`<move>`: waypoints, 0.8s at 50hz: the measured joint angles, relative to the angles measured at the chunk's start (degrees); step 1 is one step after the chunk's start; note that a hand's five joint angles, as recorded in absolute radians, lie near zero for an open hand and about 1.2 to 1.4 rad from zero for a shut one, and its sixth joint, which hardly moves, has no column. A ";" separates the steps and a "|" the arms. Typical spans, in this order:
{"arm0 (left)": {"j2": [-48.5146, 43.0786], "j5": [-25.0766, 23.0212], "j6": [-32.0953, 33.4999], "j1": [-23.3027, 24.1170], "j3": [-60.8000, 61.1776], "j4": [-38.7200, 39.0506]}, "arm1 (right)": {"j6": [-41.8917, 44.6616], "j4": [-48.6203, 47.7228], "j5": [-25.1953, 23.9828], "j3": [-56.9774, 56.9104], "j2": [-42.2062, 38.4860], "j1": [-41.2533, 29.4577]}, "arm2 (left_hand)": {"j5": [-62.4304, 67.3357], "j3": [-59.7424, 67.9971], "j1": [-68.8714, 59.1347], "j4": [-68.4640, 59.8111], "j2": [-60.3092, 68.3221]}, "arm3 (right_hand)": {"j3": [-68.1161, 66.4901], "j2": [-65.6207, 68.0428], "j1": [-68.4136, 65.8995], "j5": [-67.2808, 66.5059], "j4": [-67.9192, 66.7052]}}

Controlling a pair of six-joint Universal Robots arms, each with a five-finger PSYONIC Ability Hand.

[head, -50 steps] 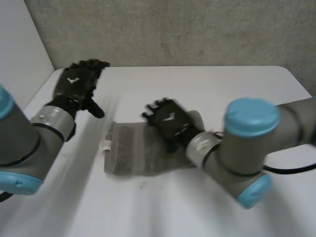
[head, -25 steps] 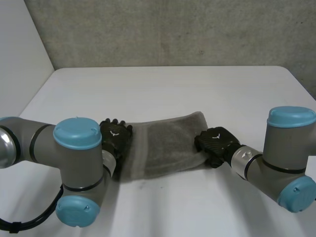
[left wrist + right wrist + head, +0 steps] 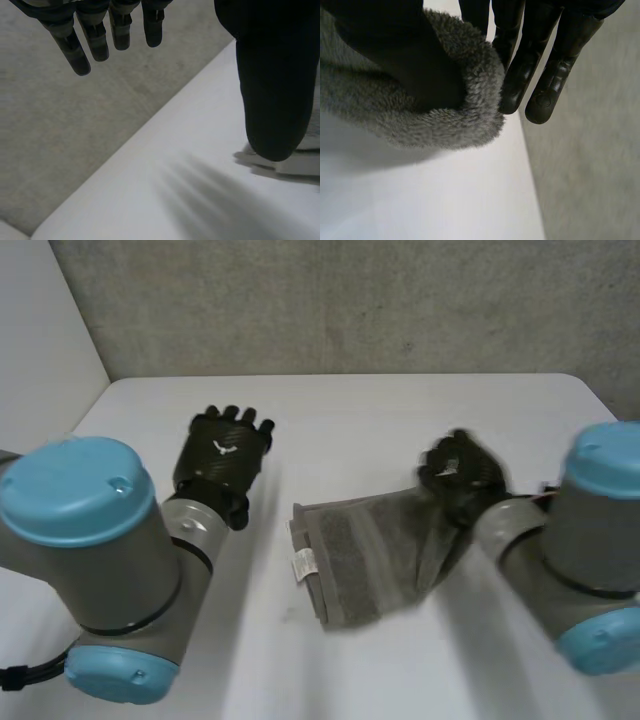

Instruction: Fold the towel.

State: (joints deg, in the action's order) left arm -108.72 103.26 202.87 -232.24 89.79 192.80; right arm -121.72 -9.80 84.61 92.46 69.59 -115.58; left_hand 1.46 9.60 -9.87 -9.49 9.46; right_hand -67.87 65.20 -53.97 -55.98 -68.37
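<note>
Grey towel point(image 3: 372, 552) on the white desk point(image 3: 400, 420), lying in layers at the edge nearer the left arm, where a small white label point(image 3: 303, 565) sticks out. The right robot hand point(image 3: 462, 478) grasps the opposite end, which is raised off the desk. In the right wrist view the pile curls over the thumb and is pinched against the fingers point(image 3: 520, 75). The left robot hand point(image 3: 222, 452) is released, with fingers straight, above bare desk and well apart from the towel. A grey wall point(image 3: 350, 300) stands behind the desk.
</note>
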 measured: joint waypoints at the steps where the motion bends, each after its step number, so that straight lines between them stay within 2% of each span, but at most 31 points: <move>1: 1.13 0.06 -0.07 -0.96 0.55 -0.01 | 1.52 -0.90 -0.56 -1.22 -1.54 -4.59 | 0.00 0.00 0.00 0.00 0.00 | -0.06 0.22 0.00 -0.04 0.00; 5: 2.43 0.09 -0.21 -2.17 1.26 0.00 | 3.35 -1.75 -2.19 -1.84 -3.38 -9.05 | 0.00 0.00 0.00 0.00 0.00 | -0.20 0.75 0.00 -0.17 0.00; 7: 3.87 0.06 -1.03 -3.44 2.25 0.01 | 8.01 -3.01 -8.28 -0.66 -6.83 -15.55 | 0.00 0.00 0.00 0.00 0.00 | -0.37 0.76 0.00 -0.28 0.00; 10: 4.41 -0.02 -1.82 -3.87 2.74 0.01 | 10.04 -3.35 -11.17 0.42 -7.90 -17.10 | 0.00 0.00 0.00 0.00 0.00 | -0.37 0.76 0.00 -0.30 0.00; 12: 4.77 -0.13 -2.98 -4.17 3.17 -0.02 | 13.28 -3.70 -16.00 2.62 -9.19 -18.57 | 0.00 0.00 0.00 0.00 0.00 | -0.37 0.73 0.01 -0.33 0.00; 14: 4.82 -0.21 -3.83 -4.25 3.25 -0.02 | 14.21 -3.68 -17.87 3.68 -9.32 -18.64 | 0.00 0.00 0.00 0.00 0.00 | 8.24 -7.51 5.15 6.72 8.72; 16: 4.76 -0.25 -4.34 -4.21 3.12 -0.02 | 13.85 -3.60 -18.56 4.23 -9.08 -18.15 | 0.00 0.00 0.00 0.00 0.00 | 21.81 -21.60 17.72 19.66 22.55; 17: 4.68 -0.26 -4.68 -4.15 2.90 -0.02 | 12.89 -3.51 -18.72 4.51 -8.64 -17.38 | 0.00 0.00 0.00 0.00 0.00 | 34.21 -34.16 28.78 31.63 35.09; 18: 4.64 -0.28 -4.80 -4.11 2.78 -0.01 | 12.33 -3.46 -18.75 4.62 -8.42 -16.99 | 0.00 0.00 0.00 0.00 0.00 | 34.21 -34.16 28.78 31.63 35.09; 19: 4.51 -0.27 -5.02 -4.01 2.48 0.00 | 10.76 -3.31 -18.73 4.83 -7.81 -16.08 | 0.00 0.00 0.00 0.00 0.00 | 45.57 -43.56 35.78 42.89 46.20; 22: 4.14 -0.20 -5.39 -3.58 1.32 0.00 | 3.56 -3.06 -18.54 5.16 -4.86 -13.14 | 0.00 0.00 0.00 0.00 0.00 | 54.83 -51.76 41.73 51.41 54.87; 24: 3.77 -0.05 -5.68 -3.12 0.17 -0.02 | -1.41 -2.96 -18.43 5.27 -2.89 -11.54 | 0.00 0.00 0.00 0.00 0.00 | 55.84 -52.35 42.21 52.12 55.31; 27: 3.00 0.13 -6.77 -1.95 -2.08 -0.16 | -13.91 -2.74 -18.27 5.17 1.29 -8.37 | 0.00 0.00 0.00 0.00 0.00 | 55.92 -52.46 42.31 52.45 55.32; 28: 2.34 0.23 -8.00 -1.02 -3.87 -0.41 | -21.97 -2.42 -18.24 4.93 3.67 -6.32 | 0.00 0.00 0.00 0.00 0.00 | 55.92 -52.46 42.31 52.50 55.32; 29: 2.34 0.23 -8.00 -1.02 -3.87 -0.41 | -21.97 -2.42 -18.24 4.93 3.67 -6.32 | 0.00 0.00 0.00 0.00 0.00 | 55.92 -52.46 42.31 52.50 55.32; 30: 1.57 0.33 -9.64 -0.04 -5.90 -0.83 | -30.11 -1.69 -18.33 4.58 5.93 -4.12 | 0.00 0.00 0.00 0.00 0.00 | 55.92 -52.46 42.31 52.58 55.32; 34: -0.17 0.42 -13.41 1.75 -9.98 -2.79 | -45.43 2.79 -19.79 2.73 9.55 0.78 | 0.00 0.00 0.00 0.00 0.00 | 55.92 -52.46 42.31 52.58 55.33; 40: -3.86 0.47 -19.81 4.45 -16.38 -8.45 | -55.34 12.82 -25.09 -1.52 10.39 6.35 | 0.00 0.00 0.00 0.00 0.00 | 55.92 -52.46 42.31 52.60 55.33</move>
State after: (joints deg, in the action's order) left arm -112.58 103.73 183.06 -227.79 73.42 184.35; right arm -177.06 3.02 59.52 90.94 79.98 -109.23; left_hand 1.46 9.60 -9.87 -9.49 9.46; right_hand -11.94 12.74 -11.66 -3.38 -13.05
